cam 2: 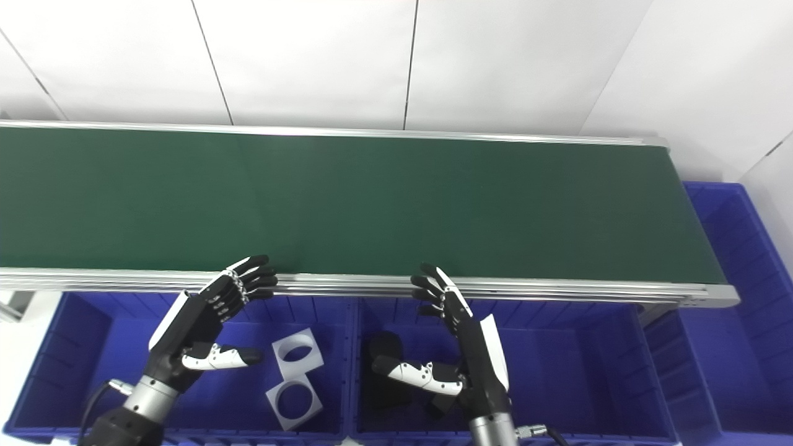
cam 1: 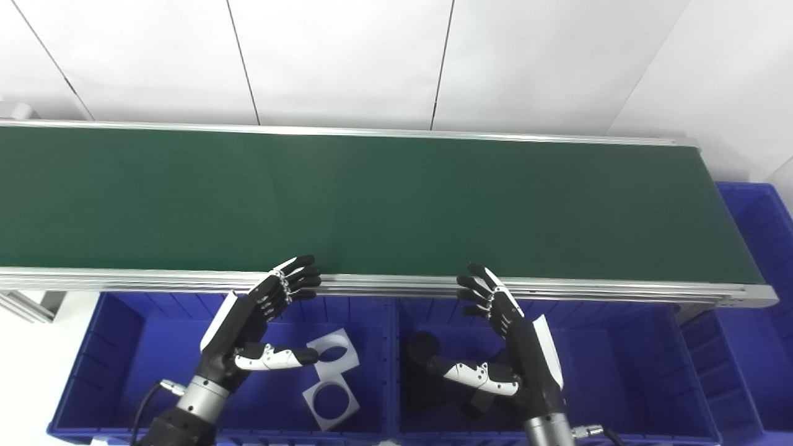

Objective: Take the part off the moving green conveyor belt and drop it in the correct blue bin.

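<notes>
The green belt (cam 1: 372,204) ran from 9 to 3 o'clock between aluminium rails, white wall panels (cam 1: 347,62) behind it; no part showed on it. Blue bins (cam 1: 124,347) lined its near side, with another bin (cam 1: 756,260) at 3 o'clock. The left bin held two white square plates with round holes (cam 1: 332,378); the middle bin (cam 1: 619,371) held dark parts (cam 1: 421,365). The left hand (cam 1: 260,328) and right hand (cam 1: 508,347) hovered over the bins near the rail, fingers apart, empty.
</notes>
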Available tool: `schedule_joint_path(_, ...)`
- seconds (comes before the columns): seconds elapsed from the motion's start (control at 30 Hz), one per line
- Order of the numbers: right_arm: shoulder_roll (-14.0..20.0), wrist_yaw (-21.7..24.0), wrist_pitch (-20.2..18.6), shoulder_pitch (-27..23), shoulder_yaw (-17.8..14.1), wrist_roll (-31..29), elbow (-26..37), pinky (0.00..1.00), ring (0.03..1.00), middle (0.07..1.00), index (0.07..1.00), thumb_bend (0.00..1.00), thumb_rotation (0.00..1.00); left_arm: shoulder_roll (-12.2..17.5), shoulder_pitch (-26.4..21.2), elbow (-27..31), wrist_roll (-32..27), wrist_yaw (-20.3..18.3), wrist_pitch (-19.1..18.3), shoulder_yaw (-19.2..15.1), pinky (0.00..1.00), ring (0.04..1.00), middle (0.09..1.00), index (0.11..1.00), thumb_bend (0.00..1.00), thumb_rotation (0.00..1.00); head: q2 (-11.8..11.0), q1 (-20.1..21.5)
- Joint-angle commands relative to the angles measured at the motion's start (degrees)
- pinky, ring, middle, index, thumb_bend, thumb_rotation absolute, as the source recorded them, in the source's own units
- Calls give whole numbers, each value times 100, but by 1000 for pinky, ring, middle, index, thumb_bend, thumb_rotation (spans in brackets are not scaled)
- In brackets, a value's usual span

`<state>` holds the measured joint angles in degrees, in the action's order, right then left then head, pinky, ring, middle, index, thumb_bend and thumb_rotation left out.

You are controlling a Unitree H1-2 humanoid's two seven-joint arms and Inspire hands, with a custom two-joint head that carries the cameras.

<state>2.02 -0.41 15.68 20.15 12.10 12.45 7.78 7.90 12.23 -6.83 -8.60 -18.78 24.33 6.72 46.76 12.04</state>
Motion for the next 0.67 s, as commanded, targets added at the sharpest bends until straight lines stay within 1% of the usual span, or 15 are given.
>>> schedule_joint_path(0.0,12,61,-23,2,-16,-32,192,720,791,829,898,853,277,-115,48,140,139,59,253,7,769,812,835,855,926,290,-9,-23)
schedule_joint_path(0.2,19,70,-29,30,-24,-95,194,728,798,835,899,852,271,-243,77,9,320,85,256,-65,760,811,834,845,911,254,-24,-35)
schedule_joint_path(0.37,10,83,-60,34,-38,-85,205,731,796,830,897,856,275,-317,136,55,417,159,257,-128,751,805,826,834,900,237,-32,-38)
schedule_joint_path(0.63,16,111,-35,37,-45,-100,185,737,802,838,901,850,273,-322,143,67,533,142,258,-135,748,798,813,824,890,234,-75,-39)
